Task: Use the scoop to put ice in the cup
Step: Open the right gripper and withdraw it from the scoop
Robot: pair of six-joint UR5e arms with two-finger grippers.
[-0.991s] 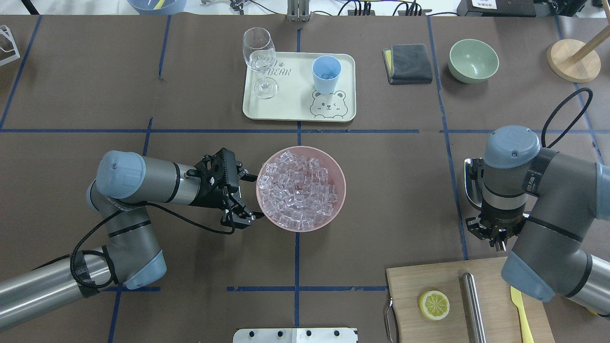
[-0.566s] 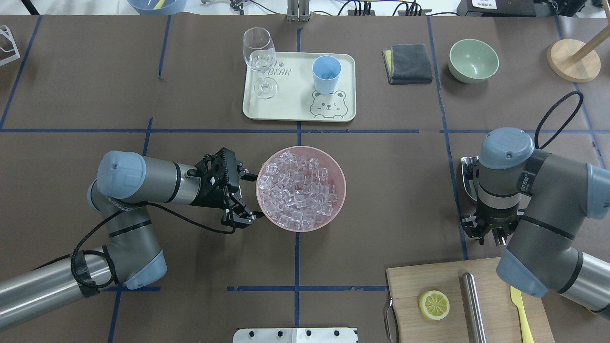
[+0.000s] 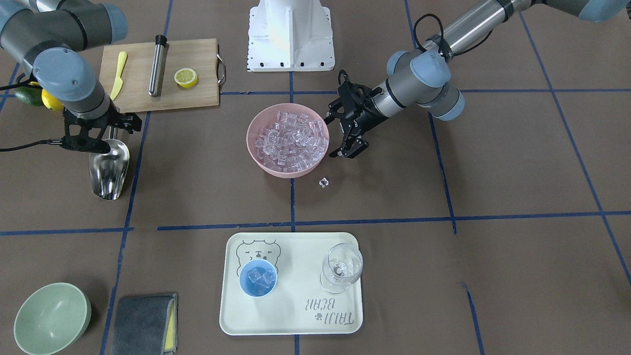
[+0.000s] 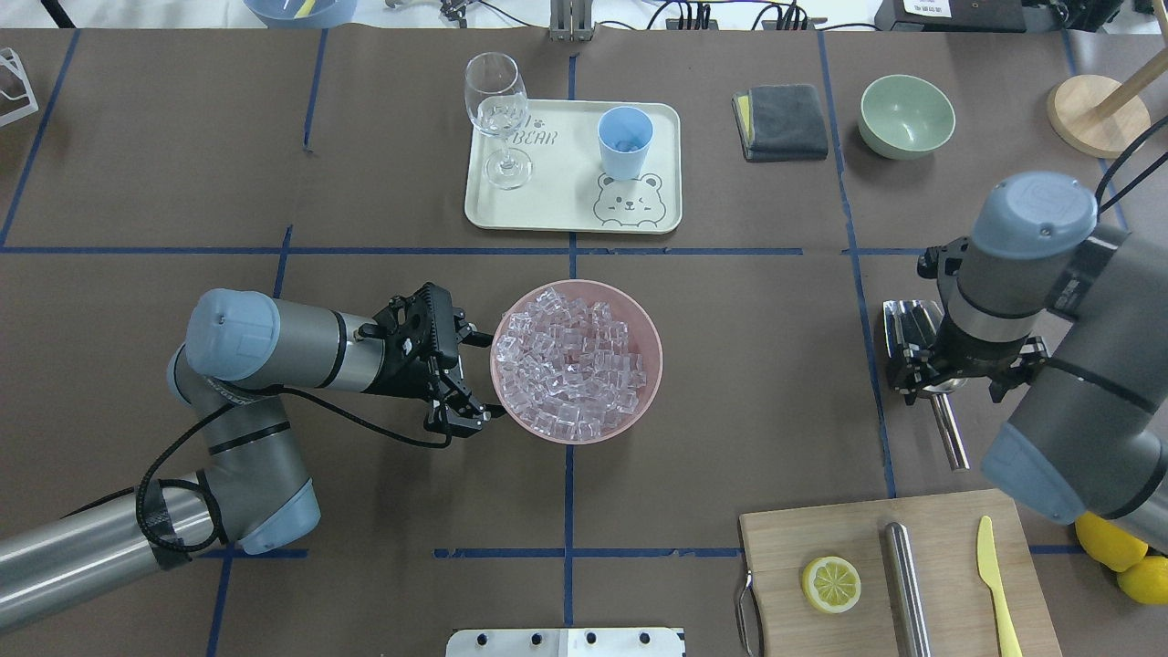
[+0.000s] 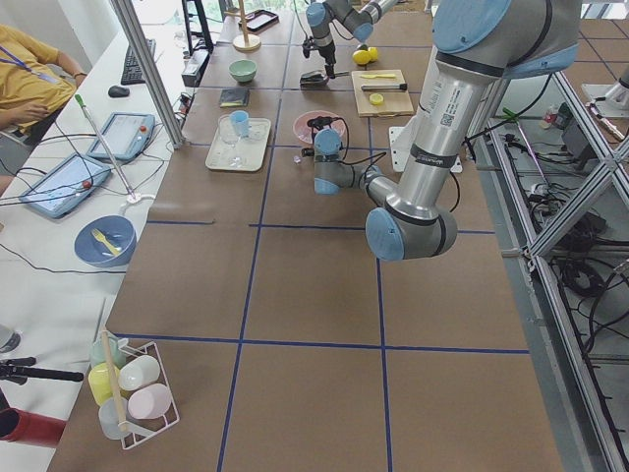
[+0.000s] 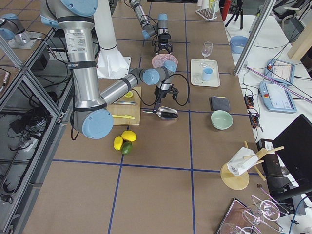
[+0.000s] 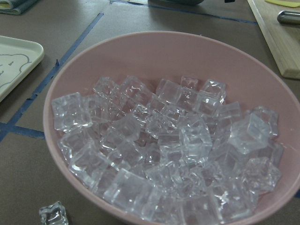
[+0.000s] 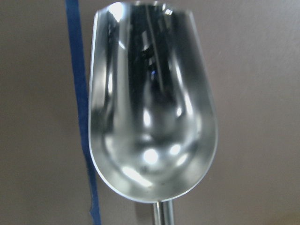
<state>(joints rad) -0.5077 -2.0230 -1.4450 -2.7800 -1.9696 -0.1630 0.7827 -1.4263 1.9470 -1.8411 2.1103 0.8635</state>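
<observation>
The steel scoop [image 4: 915, 327] lies empty on the table at the right, its rod handle [image 4: 949, 438] pointing toward the robot; its bowl fills the right wrist view [image 8: 152, 108]. My right gripper [image 4: 954, 381] hovers open just above where handle meets bowl. Ice [image 4: 575, 365] is heaped in a pink bowl [image 4: 657, 365] at the centre. My left gripper [image 4: 479, 379] stands open against the bowl's left side. One stray cube [image 3: 324, 182] lies on the table beside the bowl. The light-blue cup [image 3: 258, 278] stands on the tray with a few cubes in it.
A cream tray [image 4: 566, 196] also carries a stemmed glass [image 4: 497, 100]. Grey cloth [image 4: 780, 121] and green bowl [image 4: 906, 114] sit far right. A cutting board [image 4: 849, 538] near the right arm holds a lemon half, steel cylinder and yellow knife; lemons [image 4: 1118, 547] lie beside it.
My right arm has risen a little and shifted slightly toward the far side, uncovering the scoop's handle. The scoop has stayed on the table. The left arm has not moved.
</observation>
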